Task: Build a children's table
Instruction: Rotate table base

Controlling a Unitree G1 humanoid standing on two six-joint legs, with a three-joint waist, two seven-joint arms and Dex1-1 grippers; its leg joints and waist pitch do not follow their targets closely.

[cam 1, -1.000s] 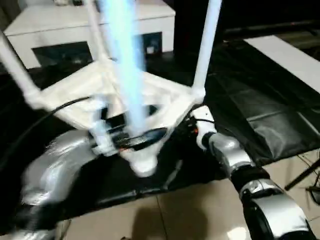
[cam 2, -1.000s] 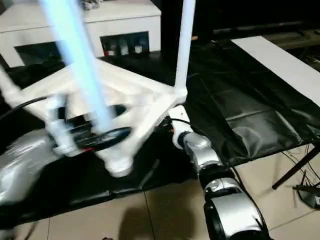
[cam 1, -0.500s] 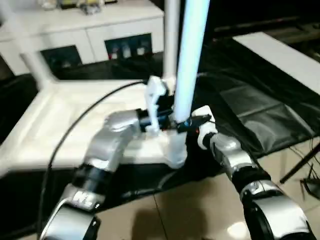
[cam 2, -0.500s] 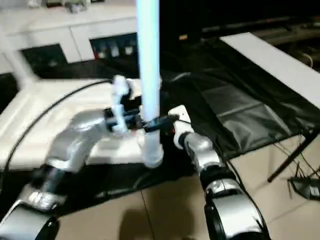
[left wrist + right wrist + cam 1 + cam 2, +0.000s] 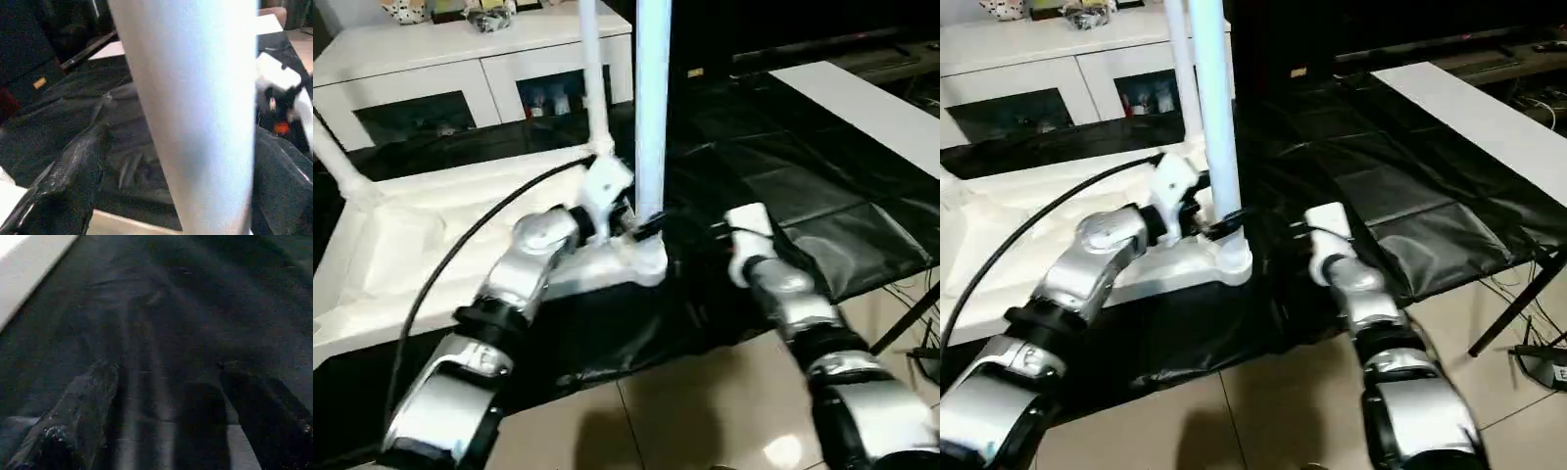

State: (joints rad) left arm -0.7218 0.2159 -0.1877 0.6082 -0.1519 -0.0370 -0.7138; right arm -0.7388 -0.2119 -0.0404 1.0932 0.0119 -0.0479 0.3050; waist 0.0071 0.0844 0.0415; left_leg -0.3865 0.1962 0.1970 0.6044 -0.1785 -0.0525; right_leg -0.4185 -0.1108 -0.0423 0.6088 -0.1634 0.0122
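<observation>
The children's table lies upside down on the black cover: its white tabletop [image 5: 431,245] has its rim up, and three white legs stand in its sockets. The near-corner leg [image 5: 652,98] rises from a rounded socket [image 5: 641,262]. My left gripper [image 5: 644,227] is open around this leg just above the socket; in the left wrist view the leg [image 5: 195,107] sits between the two black fingers [image 5: 73,171]. My right gripper [image 5: 166,367] hovers open over the black cloth, right of that corner, holding nothing. Its white wrist [image 5: 746,223] is apart from the socket.
A white cabinet [image 5: 470,78] with dark glass doors stands behind the table. The black-covered work table [image 5: 803,206] runs to the right, with a white panel [image 5: 862,98] at its far right. Tiled floor [image 5: 705,411] lies below. A black cable [image 5: 460,255] arcs over the tabletop.
The tabletop went from tilted up off the cover to lying flat, with my left gripper still around the near leg. My right gripper has drawn away to the right. The camera moved too.
</observation>
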